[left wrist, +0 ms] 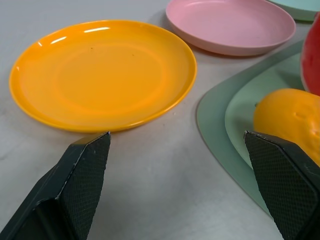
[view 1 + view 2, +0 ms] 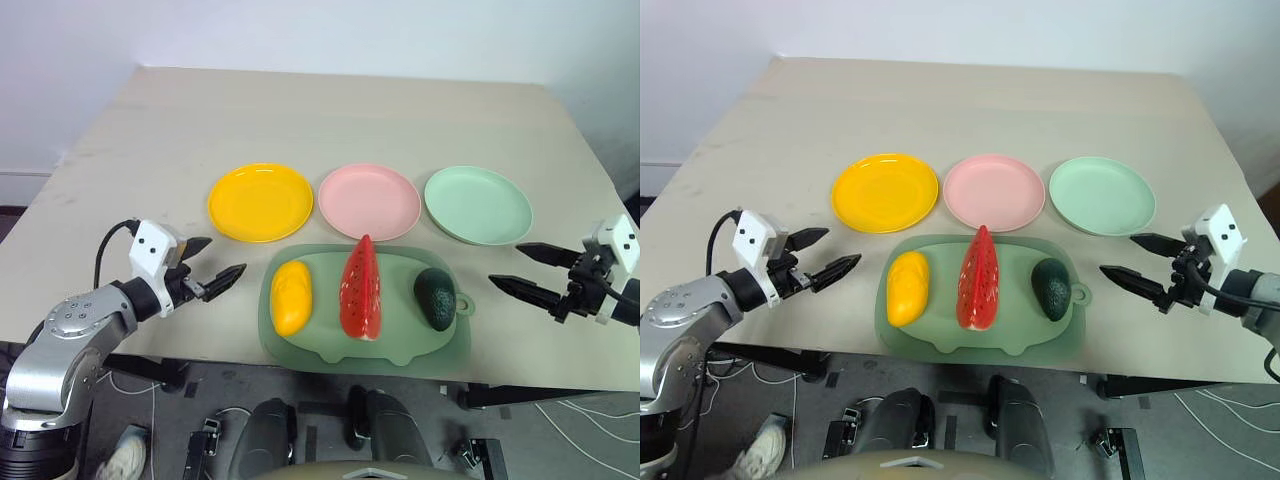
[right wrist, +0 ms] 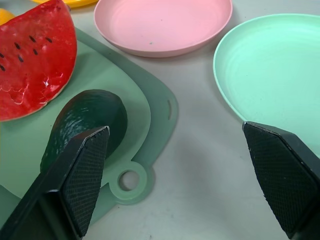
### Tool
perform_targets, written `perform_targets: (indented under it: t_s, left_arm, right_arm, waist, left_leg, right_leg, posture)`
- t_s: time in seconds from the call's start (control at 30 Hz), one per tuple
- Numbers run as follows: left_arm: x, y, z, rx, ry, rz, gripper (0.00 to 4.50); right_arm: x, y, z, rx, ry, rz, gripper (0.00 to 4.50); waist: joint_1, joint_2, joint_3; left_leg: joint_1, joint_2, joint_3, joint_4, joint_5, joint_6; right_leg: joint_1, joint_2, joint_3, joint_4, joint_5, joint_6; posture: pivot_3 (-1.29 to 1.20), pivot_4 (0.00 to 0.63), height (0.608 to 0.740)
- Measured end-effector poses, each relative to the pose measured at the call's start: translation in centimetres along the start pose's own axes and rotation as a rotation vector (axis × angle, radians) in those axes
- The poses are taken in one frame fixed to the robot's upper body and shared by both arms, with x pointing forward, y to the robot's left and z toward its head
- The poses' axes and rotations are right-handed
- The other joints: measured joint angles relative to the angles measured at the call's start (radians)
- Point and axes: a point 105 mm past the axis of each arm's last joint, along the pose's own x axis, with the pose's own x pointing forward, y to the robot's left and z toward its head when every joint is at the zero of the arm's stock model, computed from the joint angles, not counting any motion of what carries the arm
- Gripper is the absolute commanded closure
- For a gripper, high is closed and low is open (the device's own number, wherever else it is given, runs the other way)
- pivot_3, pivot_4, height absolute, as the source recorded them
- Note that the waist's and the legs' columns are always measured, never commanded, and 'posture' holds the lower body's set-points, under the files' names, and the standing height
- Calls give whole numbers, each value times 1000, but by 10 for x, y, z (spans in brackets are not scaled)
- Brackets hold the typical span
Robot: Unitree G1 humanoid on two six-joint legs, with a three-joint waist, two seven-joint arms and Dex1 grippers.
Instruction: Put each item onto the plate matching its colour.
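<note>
Three toy foods lie in a row on a sage-green mat [image 2: 330,345]: a yellow mango-like fruit [image 2: 291,296] at its left, a red watermelon wedge [image 2: 361,289] in the middle, a dark green avocado [image 2: 436,297] at its right. Behind the mat stand a yellow plate [image 2: 260,201], a pink plate [image 2: 369,200] and a mint green plate [image 2: 478,204], all bare. My left gripper [image 2: 215,264] hovers open left of the mat, pointing toward the mango [image 1: 292,122]. My right gripper [image 2: 522,268] hovers open right of the mat, near the avocado [image 3: 82,127]. Neither holds anything.
The beige table [image 2: 330,115] stretches well behind the plates. Its front edge runs just below the mat. A white wall stands beyond the far edge.
</note>
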Motion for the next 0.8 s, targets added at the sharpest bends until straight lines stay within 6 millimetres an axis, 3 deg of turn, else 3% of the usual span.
perform_targets:
  t_s: [0.17, 0.47, 0.57, 0.8]
  left_arm:
    - [0, -2, -1, -5, -3, 1, 36]
    - [-8, -5, -5, -12, 6, 1, 36]
    - [-12, 0, -1, 6, 3, 9, 36]
    - [-20, 19, -6, -6, 17, 27, 36]
  right_arm:
    - [5, -3, 12, -32, -28, 3, 0]
    - [10, -4, 9, -7, -3, 0, 0]
    - [10, 2, 12, 4, 6, 0, 0]
    - [11, 38, 17, 47, 23, 23, 0]
  waist:
    - [1, 0, 0]
    - [2, 0, 0]
    - [2, 0, 0]
    - [2, 0, 0]
  left_leg:
    - [0, 0, 0, 0, 0, 0]
    - [0, 0, 0, 0, 0, 0]
    - [0, 1, 0, 0, 0, 0]
    - [-1, 1, 0, 0, 0, 0]
  right_leg:
    - [0, 0, 0, 0, 0, 0]
    - [0, 0, 0, 0, 0, 0]
    - [0, 0, 0, 0, 0, 0]
    - [-1, -1, 0, 0, 0, 0]
  posture:
    - [0, 150, 740]
    - [0, 150, 740]
    - [0, 150, 740]
    - [0, 150, 740]
